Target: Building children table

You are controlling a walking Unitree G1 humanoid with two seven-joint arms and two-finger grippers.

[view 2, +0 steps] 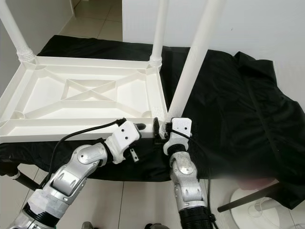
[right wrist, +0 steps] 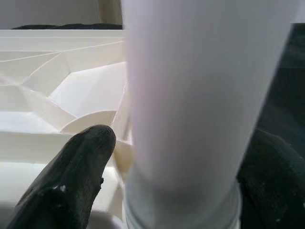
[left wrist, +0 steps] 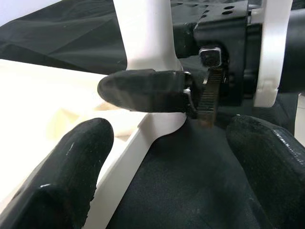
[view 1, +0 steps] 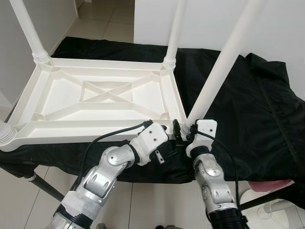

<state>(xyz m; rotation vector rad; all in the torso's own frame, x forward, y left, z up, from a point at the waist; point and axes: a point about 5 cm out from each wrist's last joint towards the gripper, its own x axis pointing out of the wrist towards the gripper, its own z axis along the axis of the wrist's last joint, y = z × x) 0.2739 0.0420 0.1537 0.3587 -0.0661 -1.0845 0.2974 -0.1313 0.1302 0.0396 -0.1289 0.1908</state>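
Nearest the head camera, two silver arms are seen reaching forward to the near right corner of an upturned white table top (view 1: 102,98), which is laid on a black cloth (view 1: 252,105). Legs are already stood in three other corners, among them the far left leg (view 1: 29,29) and the far right leg (view 1: 175,32). The fourth leg (view 1: 224,59) is stood upright at the near right corner between the right gripper's open fingers, while the left gripper (view 1: 167,128) is placed just beside that same corner. In the right eye view the same layout is repeated, with the leg base (view 2: 172,114) met by the right gripper at the table edge.

From the left wrist view, the left gripper's fingers (left wrist: 71,162) are shown spread, with nothing between them; the leg's foot and one finger of the other gripper lie beyond.

From the right wrist view, the leg (right wrist: 205,105) is seen between the right gripper's two fingers (right wrist: 76,176), which are set open on either side of it near its threaded end.

The step in hand is judged to be the seating of the last leg. Next, the leg would need to be turned or pressed home, with the top steadied by the left gripper.
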